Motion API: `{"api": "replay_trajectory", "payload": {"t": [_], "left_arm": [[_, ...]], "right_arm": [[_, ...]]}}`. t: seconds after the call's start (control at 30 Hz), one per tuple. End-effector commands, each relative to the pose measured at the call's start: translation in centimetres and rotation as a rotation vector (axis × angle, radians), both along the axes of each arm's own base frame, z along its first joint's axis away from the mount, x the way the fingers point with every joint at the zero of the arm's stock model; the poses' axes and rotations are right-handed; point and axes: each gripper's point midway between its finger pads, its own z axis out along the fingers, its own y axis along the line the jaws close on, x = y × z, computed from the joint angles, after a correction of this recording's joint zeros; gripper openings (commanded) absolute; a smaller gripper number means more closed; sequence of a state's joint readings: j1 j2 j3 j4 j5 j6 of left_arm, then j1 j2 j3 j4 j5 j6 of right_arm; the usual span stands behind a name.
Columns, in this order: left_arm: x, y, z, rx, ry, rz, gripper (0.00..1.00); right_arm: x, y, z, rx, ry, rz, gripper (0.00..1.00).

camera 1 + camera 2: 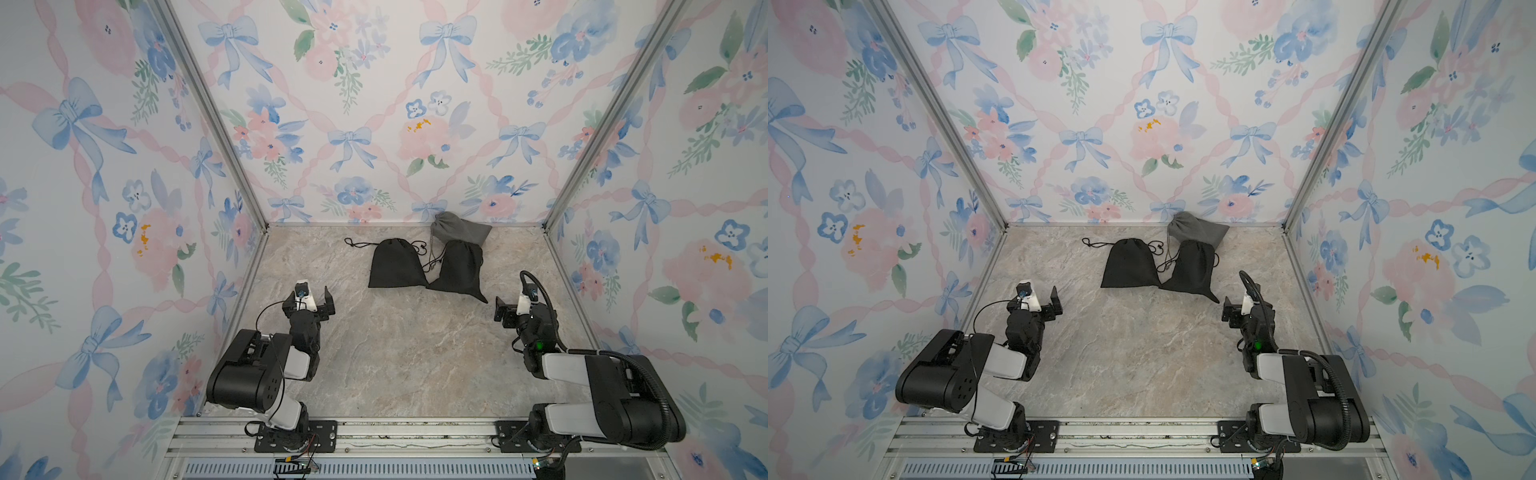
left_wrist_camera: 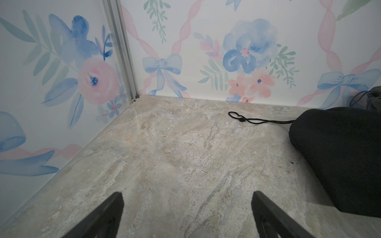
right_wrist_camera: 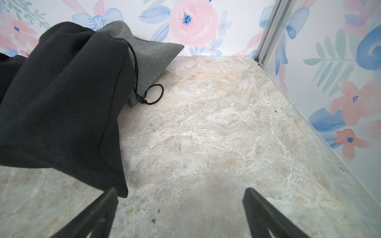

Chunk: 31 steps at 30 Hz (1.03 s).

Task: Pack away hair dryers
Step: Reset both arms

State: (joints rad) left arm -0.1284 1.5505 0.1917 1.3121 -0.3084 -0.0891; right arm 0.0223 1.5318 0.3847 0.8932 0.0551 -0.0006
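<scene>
Beyond our left gripper (image 2: 186, 193) and right gripper (image 3: 180, 189), both spread and empty, three pouches (image 1: 397, 264) lie bunched; the dryers are hidden from us.

Grey pouch (image 1: 461, 229) partly behind black pouch (image 1: 459, 266) (contents unseen), left fingers (image 2: 103, 216) cropped

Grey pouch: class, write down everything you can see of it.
The grey pouch is a soft, woven-looking drawstring bag, its neck bunched at one end with thin cords trailing toward the front. It lies at the far edge of the table, looking somewhat plump. One black pouch leans over its near side.
</scene>
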Motion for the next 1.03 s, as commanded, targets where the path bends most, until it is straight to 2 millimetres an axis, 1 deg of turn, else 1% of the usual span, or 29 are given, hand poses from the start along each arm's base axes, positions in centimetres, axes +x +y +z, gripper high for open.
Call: {"api": "replay_trajectory", "payload": {"t": [0.0, 0.67, 0.8, 0.87, 1.0], "left_arm": [[-0.15, 0.17, 0.61, 0.011, -0.022, 0.010, 0.98], [-0.12, 0.14, 0.69, 0.010, -0.025, 0.009, 0.98], [-0.13, 0.16, 0.67, 0.011, -0.024, 0.010, 0.98], [-0.12, 0.16, 0.67, 0.011, -0.024, 0.010, 0.98], [-0.14, 0.14, 0.71, 0.010, -0.026, 0.010, 0.98]], "right_arm": [[0.29, 0.46, -0.04, 0.012, -0.005, 0.015, 0.97], [0.28, 0.43, -0.05, 0.012, -0.005, 0.014, 0.97], [0.38, 0.78, -0.15, -0.016, 0.007, 0.009, 0.97], [0.50, 0.48, -0.15, 0.022, 0.011, 0.025, 0.97], [0.41, 0.52, -0.15, 0.019, 0.006, 0.025, 0.97]]}}
